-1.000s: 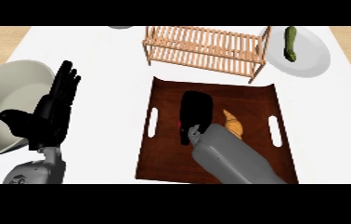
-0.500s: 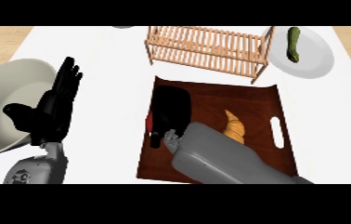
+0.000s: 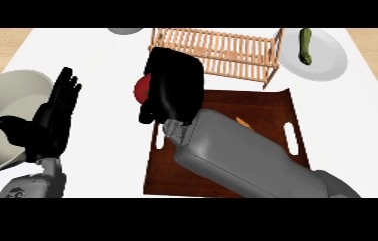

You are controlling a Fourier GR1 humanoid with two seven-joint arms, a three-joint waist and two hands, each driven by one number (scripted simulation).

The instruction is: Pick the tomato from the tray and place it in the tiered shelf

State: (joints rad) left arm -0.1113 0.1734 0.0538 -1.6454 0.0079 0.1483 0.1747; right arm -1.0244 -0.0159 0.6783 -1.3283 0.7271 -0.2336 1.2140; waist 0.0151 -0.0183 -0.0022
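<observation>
Right hand [image 3: 174, 87] curled round smooth red tomato [image 3: 142, 88], slatted wooden shelf [image 3: 221, 50]

a tray [image 3: 284, 110] lies at the counter's middle, with a slatted tiered shelf [image 3: 221, 50] just behind it. a plate [image 3: 328, 60] holding a long vegetable [image 3: 305, 46] sits to the right of the shelf, and a bowl [image 3: 18, 100] lies at the far left. the tomato [image 3: 142, 87] is under the right hand [image 3: 173, 85], off the tray's back left corner.

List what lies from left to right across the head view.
Bowl → left hand, open, resting → tomato held in the right hand → wooden shelf → plate with a cucumber.
</observation>
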